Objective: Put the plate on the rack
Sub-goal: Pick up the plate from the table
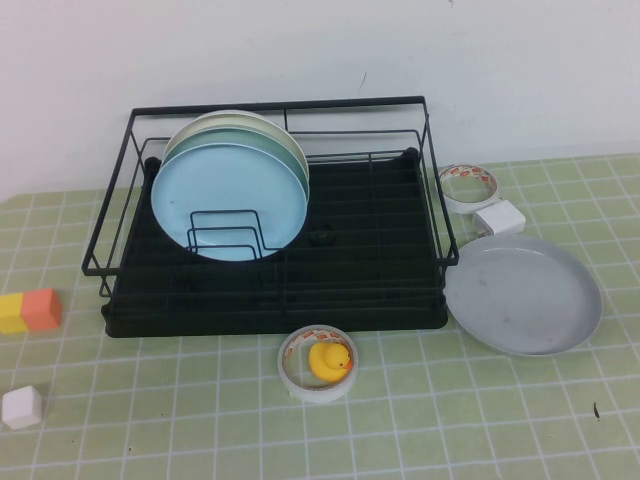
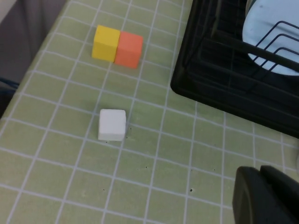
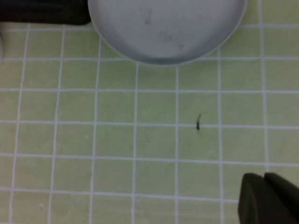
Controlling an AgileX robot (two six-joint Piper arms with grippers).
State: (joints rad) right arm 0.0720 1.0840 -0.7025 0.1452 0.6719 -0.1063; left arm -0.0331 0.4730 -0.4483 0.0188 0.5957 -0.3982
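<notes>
The plate [image 1: 523,294] lies flat on the table, just right of the rack [image 1: 270,215]. The left gripper [image 2: 266,196] and right gripper [image 3: 271,198] are barely glimpsed; both are shut and empty. A slip is judged likely, as the rim lies flush against the table.

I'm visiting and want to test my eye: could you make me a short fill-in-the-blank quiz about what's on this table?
1. The grey plate lies flat on the table, to the robot's ____ of the rack.
2. The yellow duck sits inside a ring of ____.
3. The front plate standing in the rack is light ____.
4. Next to the yellow block sits an ____ one.

Missing words: right; tape; blue; orange.
</notes>
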